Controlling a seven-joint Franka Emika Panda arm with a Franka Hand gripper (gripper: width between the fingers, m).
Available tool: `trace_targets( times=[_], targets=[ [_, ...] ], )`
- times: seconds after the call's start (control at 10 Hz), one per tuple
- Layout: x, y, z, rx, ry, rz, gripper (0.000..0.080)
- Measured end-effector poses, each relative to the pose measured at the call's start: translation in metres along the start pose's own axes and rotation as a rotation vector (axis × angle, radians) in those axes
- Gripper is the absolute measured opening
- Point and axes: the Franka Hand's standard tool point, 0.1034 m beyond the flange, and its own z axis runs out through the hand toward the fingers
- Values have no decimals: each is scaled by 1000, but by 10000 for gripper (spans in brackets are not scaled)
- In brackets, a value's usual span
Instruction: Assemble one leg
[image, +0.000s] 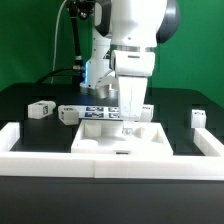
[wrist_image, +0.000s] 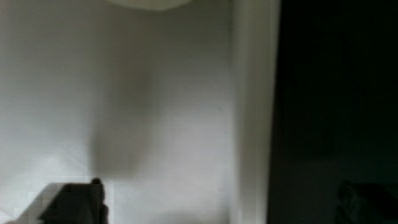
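My gripper (image: 130, 122) hangs low over the wide flat white panel (image: 105, 138) in the middle of the table. In the wrist view the panel's surface (wrist_image: 143, 120) fills most of the picture, and its straight edge runs beside the dark table. My gripper (wrist_image: 217, 205) is open there, with a dark fingertip (wrist_image: 71, 205) over the panel and the other over the dark table. The panel's edge sits between them. One leg (image: 40, 110) lies at the exterior view's left, a second leg (image: 70, 113) beside it, and a third leg (image: 198, 118) at the right.
The marker board (image: 100, 110) lies behind the panel near the robot base. A long white border rail (image: 110, 166) runs along the front and turns up at both ends. A pale round spot (wrist_image: 151, 3) shows on the panel.
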Motion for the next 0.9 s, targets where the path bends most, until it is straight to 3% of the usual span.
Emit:
trace_targets(
  times=[0.1,0.2,0.3,0.4,0.6,0.9],
  targets=[
    [1,0,0,-1,0,7,649],
    [0,0,0,0,0,8,561],
    [0,0,0,1,0,8,561],
    [0,0,0,1,0,8,360],
    [0,-1,1,2,0,8,59],
    [0,-1,1,3,0,8,57]
  ],
)
